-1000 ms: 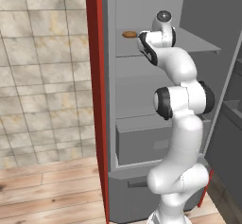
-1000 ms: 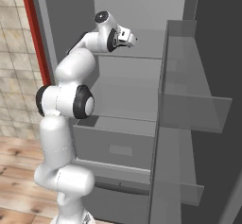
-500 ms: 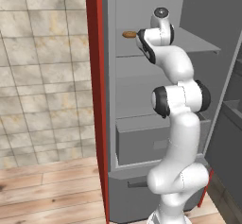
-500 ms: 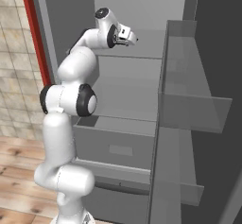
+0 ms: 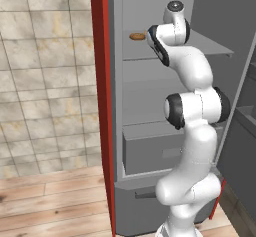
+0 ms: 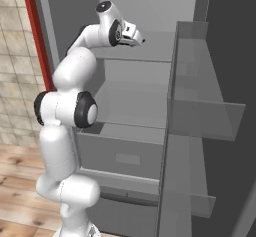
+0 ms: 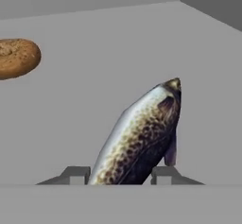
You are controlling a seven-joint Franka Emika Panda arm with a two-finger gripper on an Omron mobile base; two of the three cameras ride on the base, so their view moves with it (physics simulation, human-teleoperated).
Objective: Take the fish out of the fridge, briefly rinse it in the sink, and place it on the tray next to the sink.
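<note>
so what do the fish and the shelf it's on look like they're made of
Fish: looks like real fish skin, slightly glossy, with a silvery pale flank and dark brown speckled back; being rendered, it could equally be painted plastic.

Shelf: flat, matte, uniform grey with no grain or shine, so probably plastic or painted metal; the look leaves it open.
</note>
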